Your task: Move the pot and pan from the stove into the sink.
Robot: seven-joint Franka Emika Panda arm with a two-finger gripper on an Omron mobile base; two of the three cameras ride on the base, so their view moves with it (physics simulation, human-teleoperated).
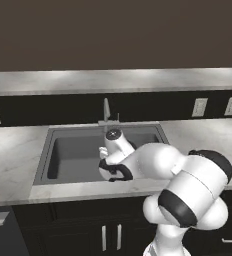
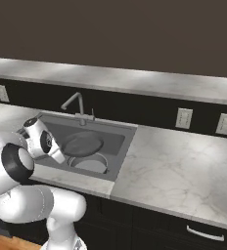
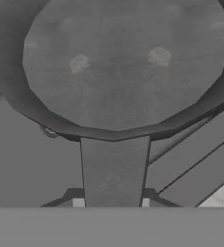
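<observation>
Marble counter [image 2: 174, 161], dark cabinets [image 1: 78, 230], white wall outlets [image 2: 184, 117]

The pan [image 3: 126, 62] at the tool looks like dull grey brushed metal, matt, with 2 faint rivet marks; its flat handle matches. The pot [image 2: 88, 163] is grey metal too. The sink [image 1: 78, 155] is dark and matt. The bench [image 2: 179, 166] is pale veined marble, smooth.
</observation>
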